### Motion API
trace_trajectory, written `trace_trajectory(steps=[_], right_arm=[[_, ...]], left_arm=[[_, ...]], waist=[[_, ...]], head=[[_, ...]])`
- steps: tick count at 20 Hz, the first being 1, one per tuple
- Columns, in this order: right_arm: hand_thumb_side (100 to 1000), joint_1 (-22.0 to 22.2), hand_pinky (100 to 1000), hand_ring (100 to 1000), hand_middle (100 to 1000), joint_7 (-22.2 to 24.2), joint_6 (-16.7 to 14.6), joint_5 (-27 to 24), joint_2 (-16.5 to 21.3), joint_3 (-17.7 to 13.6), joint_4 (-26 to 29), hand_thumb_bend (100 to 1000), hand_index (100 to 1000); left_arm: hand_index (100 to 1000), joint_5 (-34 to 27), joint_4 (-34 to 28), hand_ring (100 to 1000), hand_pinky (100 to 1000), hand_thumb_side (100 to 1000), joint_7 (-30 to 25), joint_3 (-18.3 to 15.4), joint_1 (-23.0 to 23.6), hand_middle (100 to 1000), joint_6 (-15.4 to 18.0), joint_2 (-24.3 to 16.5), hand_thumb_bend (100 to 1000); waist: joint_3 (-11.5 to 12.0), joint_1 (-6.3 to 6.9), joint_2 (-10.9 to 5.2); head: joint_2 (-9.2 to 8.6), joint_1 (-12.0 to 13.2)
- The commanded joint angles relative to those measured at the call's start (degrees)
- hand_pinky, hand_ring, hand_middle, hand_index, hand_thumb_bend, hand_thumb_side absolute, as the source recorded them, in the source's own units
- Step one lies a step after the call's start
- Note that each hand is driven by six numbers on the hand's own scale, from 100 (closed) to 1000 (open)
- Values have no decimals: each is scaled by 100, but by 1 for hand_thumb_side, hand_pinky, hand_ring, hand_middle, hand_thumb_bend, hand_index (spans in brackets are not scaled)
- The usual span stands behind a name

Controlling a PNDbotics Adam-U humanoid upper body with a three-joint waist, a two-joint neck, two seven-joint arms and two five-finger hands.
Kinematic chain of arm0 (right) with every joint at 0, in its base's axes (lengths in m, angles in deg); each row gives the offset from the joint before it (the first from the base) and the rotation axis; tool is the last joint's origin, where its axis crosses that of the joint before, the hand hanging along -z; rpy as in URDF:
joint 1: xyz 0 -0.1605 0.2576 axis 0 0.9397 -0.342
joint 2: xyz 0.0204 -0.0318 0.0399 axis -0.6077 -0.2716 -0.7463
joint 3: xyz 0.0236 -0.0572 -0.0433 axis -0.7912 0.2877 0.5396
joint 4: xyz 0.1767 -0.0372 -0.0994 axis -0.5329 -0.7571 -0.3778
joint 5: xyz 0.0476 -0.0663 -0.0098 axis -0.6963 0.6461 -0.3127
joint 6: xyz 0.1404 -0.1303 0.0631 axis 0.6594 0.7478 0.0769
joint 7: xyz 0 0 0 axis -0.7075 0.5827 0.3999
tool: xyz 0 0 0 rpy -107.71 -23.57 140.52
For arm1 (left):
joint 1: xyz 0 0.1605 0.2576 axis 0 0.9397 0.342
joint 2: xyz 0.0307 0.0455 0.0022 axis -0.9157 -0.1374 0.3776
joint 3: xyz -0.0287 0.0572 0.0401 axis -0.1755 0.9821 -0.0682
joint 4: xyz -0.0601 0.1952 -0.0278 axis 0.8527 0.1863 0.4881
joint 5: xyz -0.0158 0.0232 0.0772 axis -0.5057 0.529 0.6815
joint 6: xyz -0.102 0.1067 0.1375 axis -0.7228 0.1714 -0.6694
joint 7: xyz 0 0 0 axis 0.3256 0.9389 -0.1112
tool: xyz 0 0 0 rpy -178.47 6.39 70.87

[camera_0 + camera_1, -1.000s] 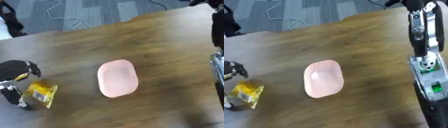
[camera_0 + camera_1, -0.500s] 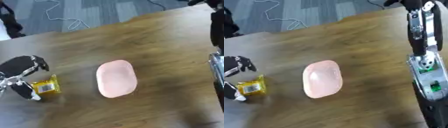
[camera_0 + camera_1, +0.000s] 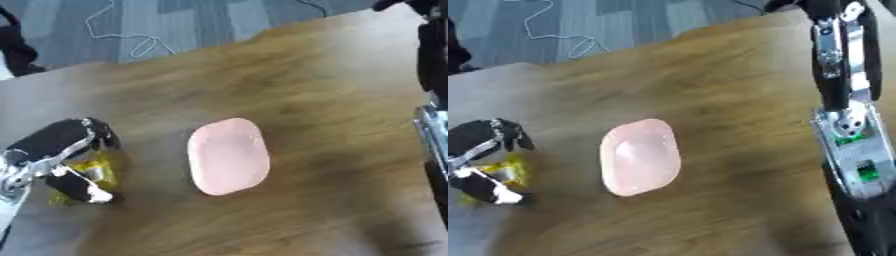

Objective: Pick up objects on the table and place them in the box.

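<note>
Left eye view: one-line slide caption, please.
Left hand curled round a yellow packet on the wooden table, beside a pink dish.

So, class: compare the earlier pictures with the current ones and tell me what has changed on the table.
The left hand has come down over the yellow packet and curled its fingers around it; a second ago the packet lay beside the hand. The pink dish has stayed put on the wooden table.

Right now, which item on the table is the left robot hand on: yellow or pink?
The yellow packet, at the table's left edge. The left robot hand curls around it. The pink square dish lies apart, mid-table, untouched.
</note>
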Motion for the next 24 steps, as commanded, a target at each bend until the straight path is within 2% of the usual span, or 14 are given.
trace_trajectory(steps=[1, 10, 13, 14, 15, 16, 17, 18, 19, 20, 24], right_arm=[[921, -51, 552, 688, 750, 4, -5, 0, 76, -32, 46, 100, 835], [921, -47, 552, 688, 750, 10, 0, 1, 93, -31, 46, 100, 835], [921, -47, 553, 688, 750, 18, 0, -4, 93, -26, 46, 100, 835], [921, -48, 553, 688, 750, 20, 0, -5, 96, -25, 46, 100, 834], [921, -48, 553, 688, 750, 21, -1, -6, 97, -25, 46, 100, 834], [921, -47, 553, 688, 750, 23, -1, -6, 99, -26, 46, 100, 834], [921, -46, 553, 688, 750, 23, 0, -7, 99, -26, 46, 100, 834], [921, -46, 553, 688, 750, 24, 0, -7, 100, -27, 46, 100, 834], [917, -46, 553, 688, 750, 25, 0, -7, 100, -27, 46, 100, 833], [921, -45, 553, 688, 749, 26, 0, -6, 100, -28, 46, 100, 831], [921, -44, 553, 688, 749, 28, -2, -5, 103, -31, 46, 100, 829]], left_arm=[[593, 59, 31, 478, 334, 241, 215, 223, 102, 500, -165, 13, 100], [601, 224, -26, 498, 388, 227, 91, 223, 252, 517, -191, -359, 235], [625, 285, -51, 518, 413, 218, -24, 223, 257, 537, -150, -469, 344], [695, 330, -44, 580, 483, 243, -104, 239, 256, 602, -122, -528, 504], [732, 390, -32, 610, 515, 270, -214, 248, 255, 636, -89, -582, 592], [769, 463, -6, 639, 548, 289, -359, 250, 258, 672, -66, -636, 667], [780, 529, 10, 650, 559, 294, -504, 238, 256, 686, -49, -668, 692], [814, 590, 35, 686, 597, 310, -654, 223, 264, 728, -46, -699, 775], [819, 640, 53, 694, 605, 257, -797, 206, 267, 735, -46, -716, 819], [831, 679, 71, 708, 622, 320, -932, 190, 276, 752, -45, -731, 840], [841, 717, 78, 731, 656, 337, -1303, 147, 302, 771, -18, -753, 876]], waist=[[-49, -26, -24], [-31, -13, -11], [-34, -16, -16], [-39, -17, -19], [-44, -18, -21], [-46, -19, -23], [-47, -20, -24], [-45, -20, -25], [-44, -21, -26], [-41, -22, -26], [-30, -32, -28]], head=[[43, -65], [62, -52], [61, -55], [61, -56], [61, -56], [62, -57], [64, -58], [65, -61], [68, -61], [69, -63], [71, -58]])
